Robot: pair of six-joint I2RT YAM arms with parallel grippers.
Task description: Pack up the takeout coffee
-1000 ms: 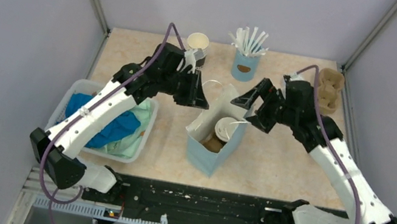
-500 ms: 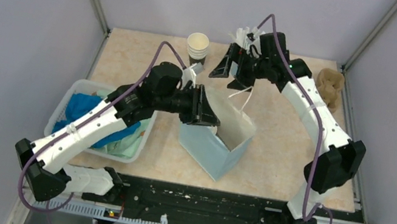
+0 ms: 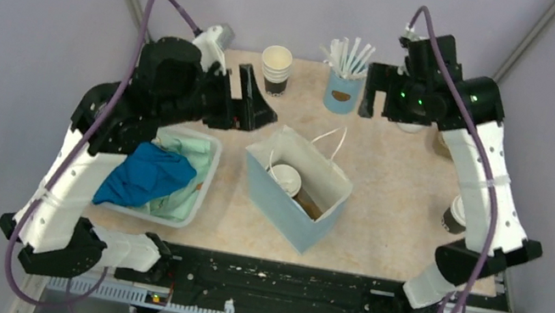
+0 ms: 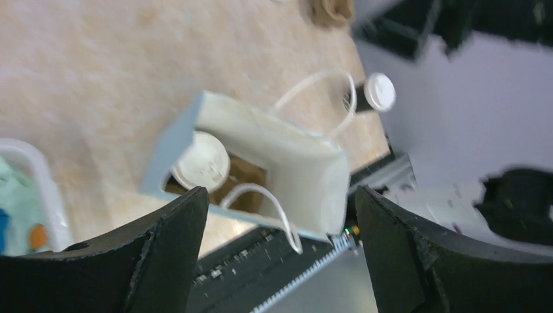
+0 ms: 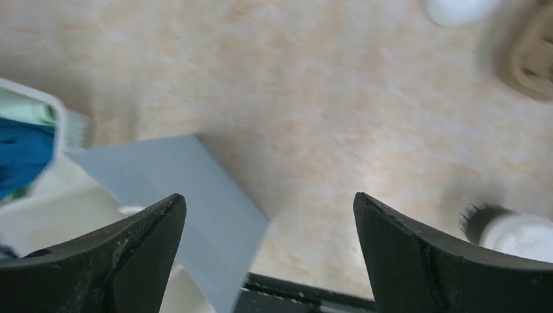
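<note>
A light blue paper bag (image 3: 296, 203) stands open mid-table. Inside it sits one takeout coffee (image 3: 285, 179), its white lid (image 4: 201, 162) showing beside something brown. A second lidded takeout coffee (image 3: 456, 215) stands on the table at the right, partly behind the right arm, and appears again in the right wrist view (image 5: 522, 235). My left gripper (image 3: 244, 108) hangs open, raised behind and left of the bag, holding nothing. My right gripper (image 3: 375, 96) is open and empty, high over the back right of the table.
A stack of lidless cups (image 3: 276, 66) and a light blue cup of white sticks (image 3: 344, 82) stand at the back. A clear bin (image 3: 193, 202) of blue and green cloths lies left of the bag. A brown cup carrier (image 5: 535, 52) sits at the back right.
My left gripper has opened and pulled up and back-left, away from the bag's rim. The right arm has swung from over the bag toward the back right. The bag now stands free.
</note>
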